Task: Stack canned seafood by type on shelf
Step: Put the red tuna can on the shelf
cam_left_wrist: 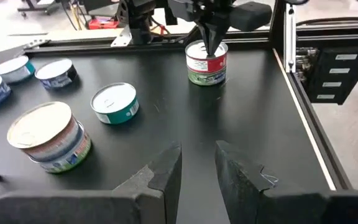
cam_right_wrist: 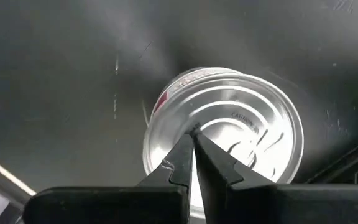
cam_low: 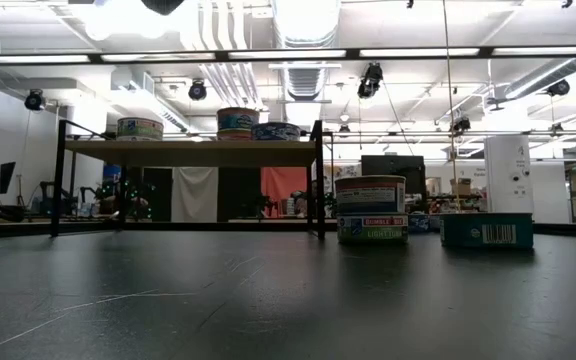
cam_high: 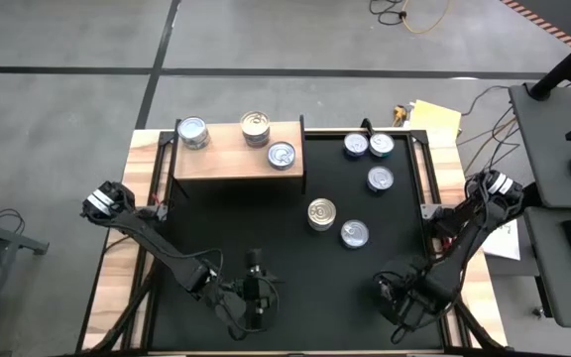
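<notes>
High view, top centre-left: the shelf (cam_high: 231, 159) stands on the black counter (cam_high: 295, 268) and carries four tins of the canned seafood, a silver-topped tin (cam_high: 193, 132) at its upper left corner, a gold-topped tin (cam_high: 256, 126) on top of another at its upper middle and a blue-labelled tin (cam_high: 282, 155) towards its right end. To the right of the shelf, five more tins lie loose on the counter: a pair side by side (cam_high: 356, 146) near the upper edge, a single tin (cam_high: 381, 178) just below them, then a gold-topped tin (cam_high: 321, 213) and a silver tin (cam_high: 355, 234) close together at mid-frame. Low view: that gold-topped tin sits on top of a second, labelled tin (cam_low: 371, 228), right of centre. I see the left end effector (cam_high: 253, 297) at lower centre of the high view; in its own wrist view its fingers (cam_left_wrist: 166, 171) stand a narrow gap apart with nothing between them, low over bare counter. The right end effector (cam_high: 401, 295) is at lower right of the high view. Its wrist view shows the fingers pressed together, their tips at the centre of the silver lid of a red-labelled tin (cam_right_wrist: 241, 118); whether they touch the lid I cannot tell. The left wrist view shows this same tin at upper centre, under the downward-pointing right arm.
</notes>
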Controlling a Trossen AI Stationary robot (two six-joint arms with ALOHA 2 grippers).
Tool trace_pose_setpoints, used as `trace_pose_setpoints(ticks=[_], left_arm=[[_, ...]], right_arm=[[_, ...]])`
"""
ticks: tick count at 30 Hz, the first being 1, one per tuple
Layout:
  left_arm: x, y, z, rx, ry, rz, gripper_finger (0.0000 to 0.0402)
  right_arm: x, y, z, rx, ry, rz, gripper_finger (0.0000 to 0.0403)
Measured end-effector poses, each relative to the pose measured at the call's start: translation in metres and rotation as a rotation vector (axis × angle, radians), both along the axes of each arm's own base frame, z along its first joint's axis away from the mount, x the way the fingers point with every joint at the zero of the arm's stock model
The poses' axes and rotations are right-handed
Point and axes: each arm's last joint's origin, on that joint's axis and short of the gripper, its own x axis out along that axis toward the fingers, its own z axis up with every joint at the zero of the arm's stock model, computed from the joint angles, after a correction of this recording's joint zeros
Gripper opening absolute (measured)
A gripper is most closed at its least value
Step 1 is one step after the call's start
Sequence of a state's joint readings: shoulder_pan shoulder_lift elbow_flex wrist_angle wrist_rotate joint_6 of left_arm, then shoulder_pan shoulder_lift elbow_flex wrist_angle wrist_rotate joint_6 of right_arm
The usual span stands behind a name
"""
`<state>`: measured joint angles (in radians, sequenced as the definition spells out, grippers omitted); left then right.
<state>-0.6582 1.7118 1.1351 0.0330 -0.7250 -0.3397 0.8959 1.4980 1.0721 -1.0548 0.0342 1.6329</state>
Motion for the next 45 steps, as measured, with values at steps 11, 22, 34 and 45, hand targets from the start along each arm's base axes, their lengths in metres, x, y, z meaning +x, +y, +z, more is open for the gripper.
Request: trace_pose_setpoints(ticks=[11, 22, 34, 45], left_arm=[[0.012, -0.009, -0.013, -0.047, -0.066, 0.001, 0.0081], [0.016, -0.011, -0.009, -0.045, -0.118, -0.014, 0.0081], [0.023, -0.011, -0.024, -0.013, -0.173, 0.147, 0.0081], [0.025, -0.009, -0.027, -0.038, -0.209, 0.235, 0.0081]], right_arm=[[0.01, 0.002, -0.007, -0.114, -0.162, 0.084, 0.0012], [0.031, -0.01, -0.009, -0.212, -0.309, 0.149, 0.0012], [0.024, 0.001, 0.012, -0.182, -0.369, 0.254, 0.0012], [-0.01, 0.02, -0.01, -0.184, -0.284, 0.136, 0.0012]])
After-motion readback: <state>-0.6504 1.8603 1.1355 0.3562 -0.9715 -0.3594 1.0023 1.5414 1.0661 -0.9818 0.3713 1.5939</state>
